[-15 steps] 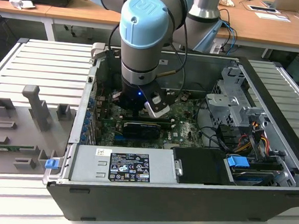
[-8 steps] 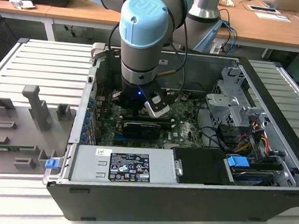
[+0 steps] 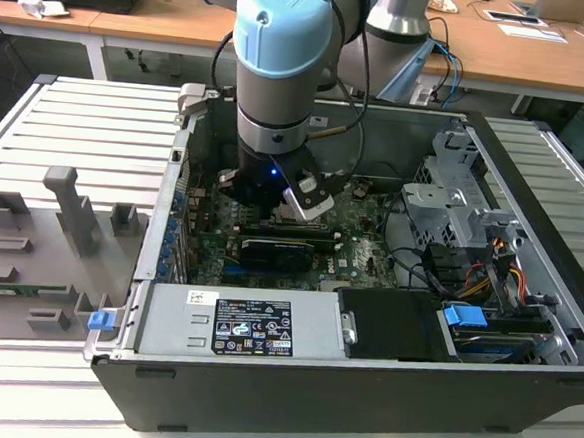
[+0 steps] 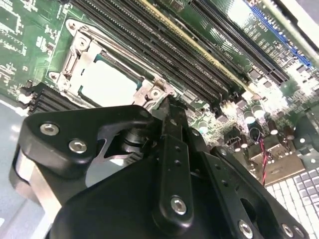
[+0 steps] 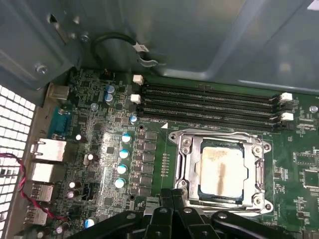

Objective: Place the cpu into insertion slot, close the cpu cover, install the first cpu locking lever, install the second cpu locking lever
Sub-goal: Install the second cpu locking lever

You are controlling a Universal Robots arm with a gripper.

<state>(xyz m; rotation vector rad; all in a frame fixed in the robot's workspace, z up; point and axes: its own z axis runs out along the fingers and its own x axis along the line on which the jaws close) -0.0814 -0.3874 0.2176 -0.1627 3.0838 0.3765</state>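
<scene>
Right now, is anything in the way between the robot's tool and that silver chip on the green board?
Nothing visible blocks it. The chip already lies in its socket, under the metal frame, and the tool sits just beside the socket's edge, with only bare board between them.

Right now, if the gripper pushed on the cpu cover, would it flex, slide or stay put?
Probably stays put: the cpu cover lies flat around the cpu, framing it on the insertion slot. It looks like thin metal, so it may flex slightly. The gripper sits beside its edge.
</scene>
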